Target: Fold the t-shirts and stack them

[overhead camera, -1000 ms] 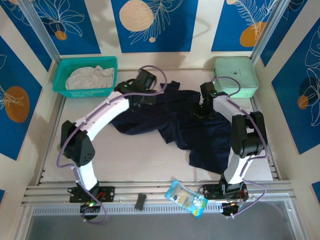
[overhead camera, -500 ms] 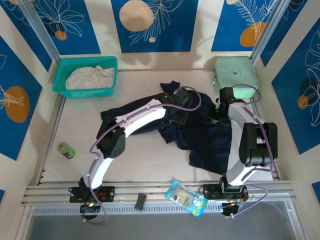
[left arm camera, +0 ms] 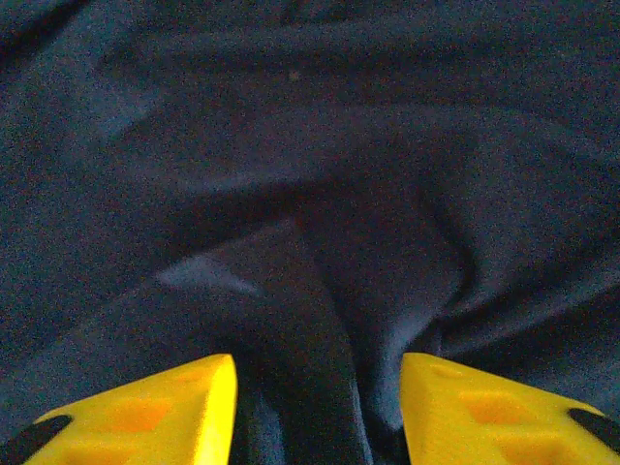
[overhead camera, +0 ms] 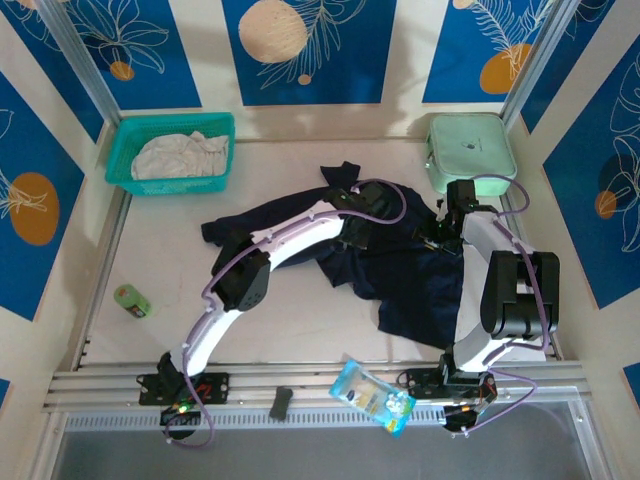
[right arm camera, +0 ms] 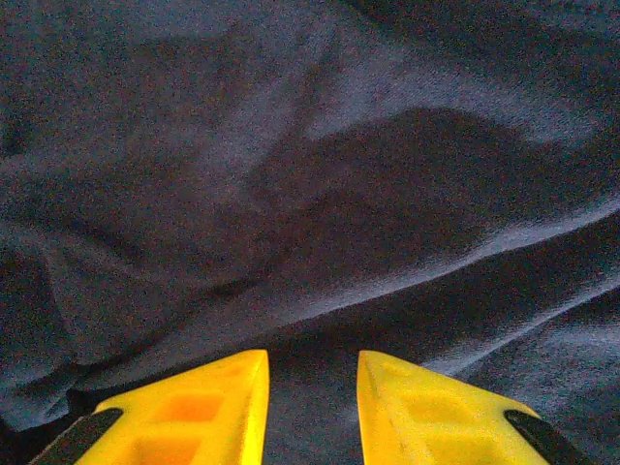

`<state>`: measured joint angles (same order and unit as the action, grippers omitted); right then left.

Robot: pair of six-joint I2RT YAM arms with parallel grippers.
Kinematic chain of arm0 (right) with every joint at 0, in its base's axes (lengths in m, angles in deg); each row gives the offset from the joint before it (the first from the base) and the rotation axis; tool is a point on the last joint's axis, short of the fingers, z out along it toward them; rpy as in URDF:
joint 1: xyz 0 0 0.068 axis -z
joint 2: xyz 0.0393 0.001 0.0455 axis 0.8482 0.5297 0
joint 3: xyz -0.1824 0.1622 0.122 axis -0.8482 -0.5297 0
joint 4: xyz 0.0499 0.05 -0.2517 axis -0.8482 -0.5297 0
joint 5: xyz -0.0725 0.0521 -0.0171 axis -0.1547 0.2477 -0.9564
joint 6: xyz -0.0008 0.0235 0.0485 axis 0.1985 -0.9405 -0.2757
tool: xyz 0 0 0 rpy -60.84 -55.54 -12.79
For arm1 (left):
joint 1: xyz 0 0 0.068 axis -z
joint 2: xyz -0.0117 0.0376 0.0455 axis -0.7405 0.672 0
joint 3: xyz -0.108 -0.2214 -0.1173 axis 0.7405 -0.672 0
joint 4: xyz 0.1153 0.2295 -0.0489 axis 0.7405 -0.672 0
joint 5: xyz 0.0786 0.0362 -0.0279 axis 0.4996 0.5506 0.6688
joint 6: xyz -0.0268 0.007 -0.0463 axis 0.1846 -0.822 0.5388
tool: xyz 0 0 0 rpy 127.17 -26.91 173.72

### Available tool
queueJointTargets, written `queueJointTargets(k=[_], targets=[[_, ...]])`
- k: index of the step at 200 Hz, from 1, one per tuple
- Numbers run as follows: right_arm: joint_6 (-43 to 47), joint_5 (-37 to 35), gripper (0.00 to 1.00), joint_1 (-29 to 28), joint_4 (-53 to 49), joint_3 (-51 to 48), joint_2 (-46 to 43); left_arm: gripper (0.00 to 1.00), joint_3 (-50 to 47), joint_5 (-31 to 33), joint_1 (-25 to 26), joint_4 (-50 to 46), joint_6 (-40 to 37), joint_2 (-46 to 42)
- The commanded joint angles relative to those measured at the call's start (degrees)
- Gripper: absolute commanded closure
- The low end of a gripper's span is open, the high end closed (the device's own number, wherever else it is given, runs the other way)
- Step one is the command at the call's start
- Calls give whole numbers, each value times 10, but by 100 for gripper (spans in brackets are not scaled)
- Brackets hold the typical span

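A large dark navy t-shirt [overhead camera: 410, 290] lies crumpled across the middle and right of the table. My left gripper [overhead camera: 357, 238] is pressed down on its middle. In the left wrist view this gripper [left arm camera: 318, 407] is open, and a raised fold of the navy t-shirt [left arm camera: 291, 291] runs between its yellow fingers [left arm camera: 184, 407]. My right gripper [overhead camera: 432, 238] sits low on the shirt's right part. In the right wrist view it [right arm camera: 312, 397] is open with a narrower gap, and flat navy t-shirt cloth [right arm camera: 320, 223] lies under and between the fingers. A pale off-white t-shirt [overhead camera: 180, 155] lies bunched in the basket.
The teal mesh basket [overhead camera: 118, 172] stands at the back left and a mint-green hard case [overhead camera: 470, 150] at the back right. A small green object [overhead camera: 131, 300] lies near the left edge. A snack packet [overhead camera: 372, 395] and a black piece [overhead camera: 281, 403] rest on the front rail.
My left arm has swung from the back left rightward onto the shirt's middle. The right gripper has shifted a little right and nearer. The shirt's back edge and the green object now show.
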<state>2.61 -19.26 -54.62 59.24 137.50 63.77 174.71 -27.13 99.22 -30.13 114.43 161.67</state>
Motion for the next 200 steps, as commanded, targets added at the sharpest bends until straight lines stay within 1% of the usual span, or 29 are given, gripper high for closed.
queueJointTargets(k=[1, 10, 24, 25, 41, 65, 96, 115, 124, 150, 168, 184, 194, 200], targets=[[-1, 21, 72, 3, 4, -5, -9, 64, 25, 47, -1, -15, -4, 15], [0, 23, 73, 3, 5, -5, -8, 76, 24, 59, 0, -11, -3, 12], [-2, 29, 75, 3, 6, -4, -8, 99, 20, 81, 1, -6, -1, 2], [-1, 29, 75, 3, 6, -4, -8, 100, 19, 83, 1, -6, 0, 1], [-2, 39, 76, 3, 9, -5, -5, 100, -7, 108, 5, 12, 1, -25], [-9, 60, 76, 3, 21, -10, 1, 100, -84, 148, 9, 33, 15, -102], [-19, 98, 78, 0, 38, -9, 21, 100, -247, 188, 9, 44, 56, -263], [-27, 113, 79, -13, 46, -1, 39, 100, -338, 212, 9, 6, 102, -364], [-32, 119, 79, -21, 50, 5, 48, 100, -382, 219, 9, -22, 137, -410], [-53, 133, 79, -53, 64, 30, 87, 100, -511, 207, 11, -92, 255, -526], [-66, 141, 79, -76, 65, 58, 127, 100, -600, 181, 14, -111, 336, -594], [-78, 147, 80, -86, 70, 79, 160, 100, -660, 158, 16, -110, 386, -631], [-89, 156, 80, -86, 72, 92, 181, 100, -680, 149, 17, -109, 404, -641], [-89, 146, 80, -85, 65, 102, 187, 100, -685, 148, 18, -109, 410, -641]])
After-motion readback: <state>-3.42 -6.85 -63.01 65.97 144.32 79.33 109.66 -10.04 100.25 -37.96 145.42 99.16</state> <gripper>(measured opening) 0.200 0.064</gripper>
